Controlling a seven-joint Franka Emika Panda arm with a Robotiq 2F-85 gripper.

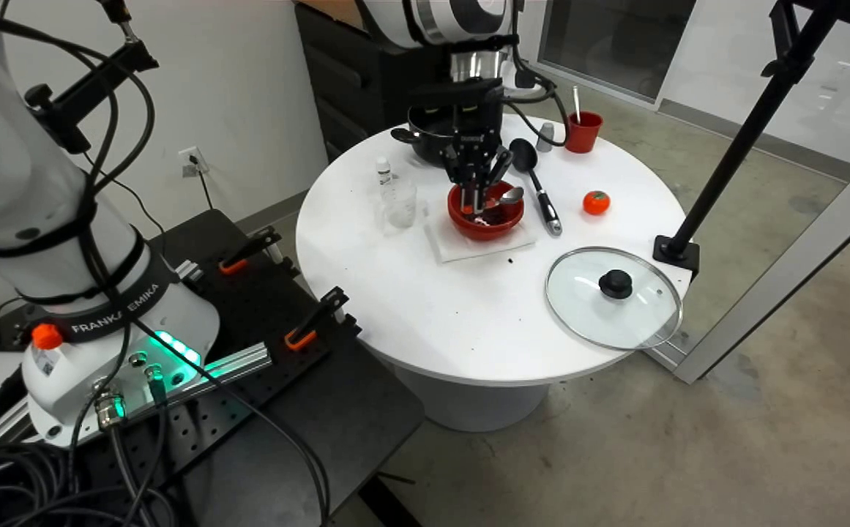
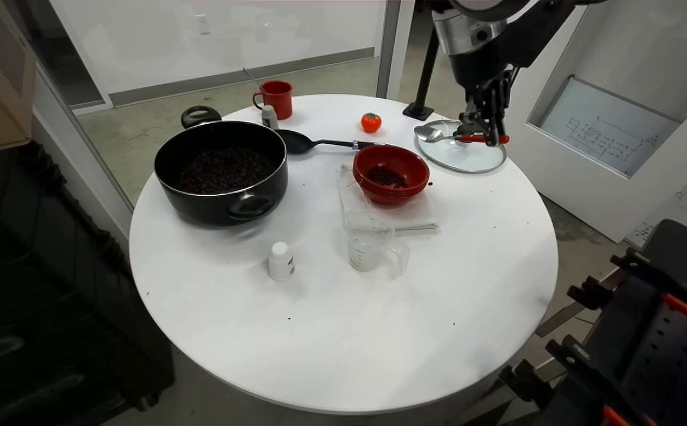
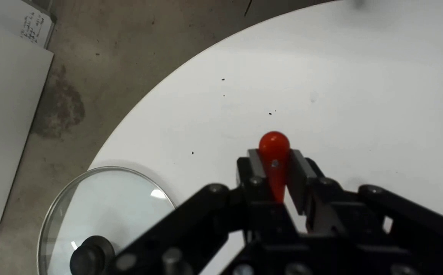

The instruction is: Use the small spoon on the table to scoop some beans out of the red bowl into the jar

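Note:
The small spoon is in the air above the white table [image 1: 425, 315], its red handle [image 3: 273, 143] pinched between the finger pads of my gripper [image 2: 495, 141]. Its silvery head [image 2: 429, 134] points away from the fingers and is hidden in the wrist view. I cannot tell whether the head carries anything. The red bowl [image 2: 390, 195], seemingly stacked on another, holds dark beans [image 2: 386, 176]. In an exterior view the gripper [image 1: 473, 208] overlaps this bowl. The clear jar [image 2: 370, 245], with a handle and marks, stands beside the bowl; the wrist view shows neither.
A folded cloth [image 2: 417, 220] lies under the bowl. Nearby are a black pot [image 2: 225, 204] of beans, a black-handled utensil [image 1: 545, 205], a white bottle [image 2: 281, 263], a tomato [image 2: 371, 122] and a red cup [image 1: 583, 134]. The glass lid [image 3: 126, 206] lies near the table edge.

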